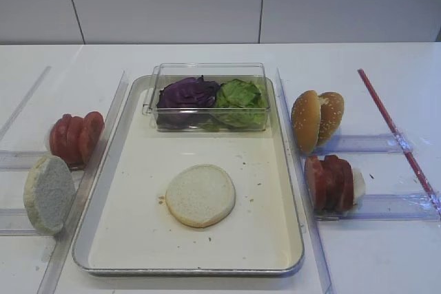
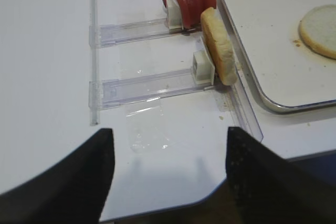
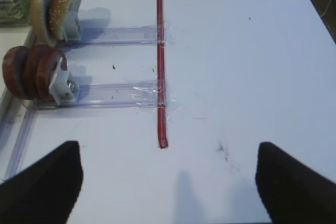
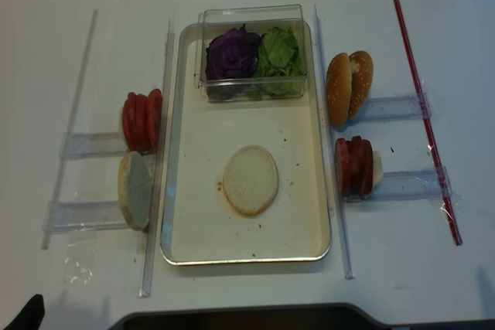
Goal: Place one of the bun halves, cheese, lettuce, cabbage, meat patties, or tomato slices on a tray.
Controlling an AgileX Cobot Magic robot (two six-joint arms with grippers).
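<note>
A pale bun half (image 1: 200,195) lies flat in the middle of the tray (image 1: 138,232). A second bun half (image 1: 48,193) stands on edge in a clear rack left of the tray, with tomato slices (image 1: 76,135) behind it. Purple cabbage (image 1: 187,93) and lettuce (image 1: 239,94) fill a clear box at the tray's far end. Meat patties (image 1: 331,182) stand in a rack on the right. No cheese shows. My left gripper (image 2: 168,174) hangs open and empty over the table's near left edge. My right gripper (image 3: 168,182) is open and empty over bare table.
Sesame-seeded bun halves (image 1: 317,118) stand in the far right rack. A red strip (image 1: 396,135) is taped along the table at the right. Clear plastic rails (image 1: 303,191) flank both long sides of the tray. The table's front edge runs just under the left gripper.
</note>
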